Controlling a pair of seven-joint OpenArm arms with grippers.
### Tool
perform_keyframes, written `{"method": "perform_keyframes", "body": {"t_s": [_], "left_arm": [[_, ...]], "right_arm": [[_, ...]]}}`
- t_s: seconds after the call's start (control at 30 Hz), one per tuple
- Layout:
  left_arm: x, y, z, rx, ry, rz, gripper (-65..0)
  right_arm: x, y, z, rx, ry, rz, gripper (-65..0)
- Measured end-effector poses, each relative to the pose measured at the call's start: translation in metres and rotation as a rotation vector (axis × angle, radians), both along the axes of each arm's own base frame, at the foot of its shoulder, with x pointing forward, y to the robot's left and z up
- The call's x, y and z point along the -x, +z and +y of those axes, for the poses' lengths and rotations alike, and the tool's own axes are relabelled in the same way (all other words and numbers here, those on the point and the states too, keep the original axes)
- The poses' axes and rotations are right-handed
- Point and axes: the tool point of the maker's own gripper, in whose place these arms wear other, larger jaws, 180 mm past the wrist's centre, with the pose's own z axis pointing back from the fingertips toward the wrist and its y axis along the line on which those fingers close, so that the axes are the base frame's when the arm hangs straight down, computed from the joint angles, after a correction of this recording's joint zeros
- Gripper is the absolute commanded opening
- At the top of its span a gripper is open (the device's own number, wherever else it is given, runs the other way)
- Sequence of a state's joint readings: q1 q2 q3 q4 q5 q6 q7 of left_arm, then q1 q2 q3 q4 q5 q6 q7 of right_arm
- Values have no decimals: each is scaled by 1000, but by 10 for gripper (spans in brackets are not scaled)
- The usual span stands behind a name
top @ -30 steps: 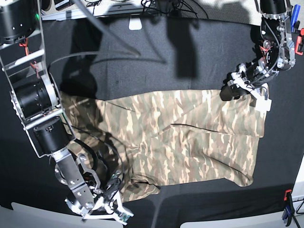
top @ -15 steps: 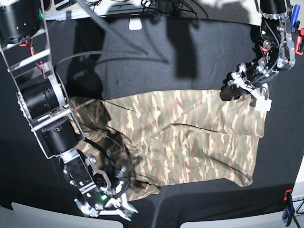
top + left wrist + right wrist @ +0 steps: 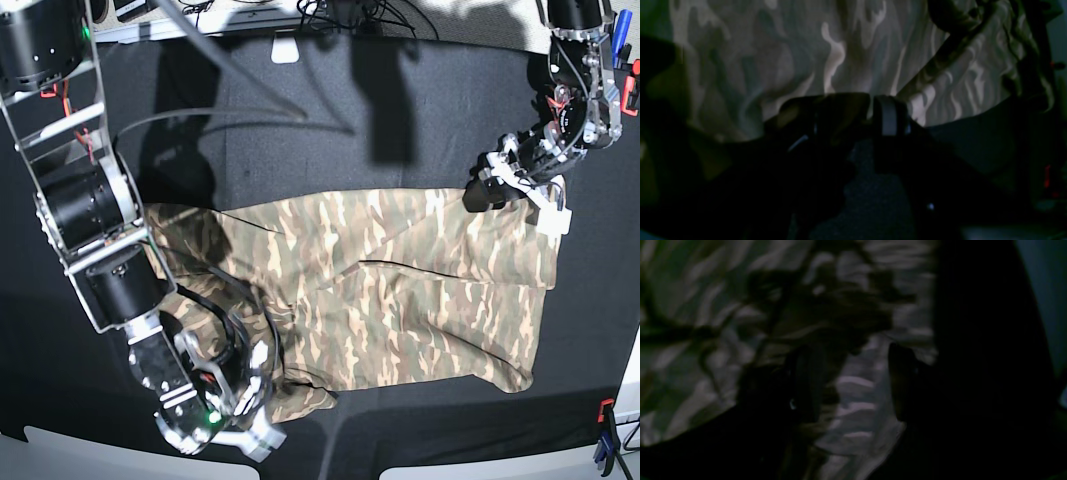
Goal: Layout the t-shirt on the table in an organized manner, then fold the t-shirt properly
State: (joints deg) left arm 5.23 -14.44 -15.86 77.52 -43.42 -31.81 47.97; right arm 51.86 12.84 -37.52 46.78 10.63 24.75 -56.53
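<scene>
**Camouflage t-shirt spread on a black table, a robot claw at each end**

Seen from overhead, the t-shirt lies spread across the middle of the table, stretching from about 9 o'clock to 3 o'clock. Its near-left corner, around 7 o'clock, is rumpled and partly hidden under the right arm's bulky joints.

The right claw sits over that bunched corner. In its own dim, blurred wrist view, two dark fingers stand apart with pale striped cloth showing between them, so the claw reads as open. Whether either finger touches the cloth is hard to tell.

The left claw hovers over the shirt's far edge, near 2 o'clock. Its wrist view is very dark: the fingers appear close together above the hem, with no cloth pinched between them.

A red clamp at the right edge is cut off by the frame, as is another low at 4 o'clock.
</scene>
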Motion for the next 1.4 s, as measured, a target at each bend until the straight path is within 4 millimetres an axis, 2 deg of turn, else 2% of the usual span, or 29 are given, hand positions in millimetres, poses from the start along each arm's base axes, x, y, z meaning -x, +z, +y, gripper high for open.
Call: {"method": "perform_keyframes", "body": {"t_s": [0.17,0.3,0.4,0.47,0.6,0.67,0.83,0.93,1.0,1.2,1.33,1.4], "left_arm": [[2,-12,12,-163,-47,-6,-458],[1,-10,24,-352,-170,-89,-458],[-9,4,47,-499,-194,-163,-458],[-15,21,58,-537,-193,-221,-458],[-29,55,66,-618,-214,-316,-459],[-30,59,73,-680,-245,-325,-459],[-9,39,85,-863,-477,-273,-459],[8,21,79,-984,-677,-287,-459],[23,11,68,-986,-784,-300,-459],[18,8,50,-1075,-770,-378,-458],[7,10,57,-1260,-728,-438,-458],[8,8,52,-1271,-748,-449,-458]], "right_arm": [[23,-28,21,-38,108,35,-351],[31,-32,34,-87,157,-6,-351],[30,-25,41,-84,191,-48,-351],[30,-20,47,-93,206,-63,-351],[30,-6,59,-98,239,-98,-351],[33,-3,63,-101,256,-115,-351],[62,-7,73,-111,315,-125,-351],[75,2,79,-108,355,-153,-351],[84,2,70,-73,353,-146,-351],[104,-19,47,-38,315,-103,-351],[107,-22,46,-39,314,-94,-351],[107,-22,46,-40,315,-95,-351]]}}
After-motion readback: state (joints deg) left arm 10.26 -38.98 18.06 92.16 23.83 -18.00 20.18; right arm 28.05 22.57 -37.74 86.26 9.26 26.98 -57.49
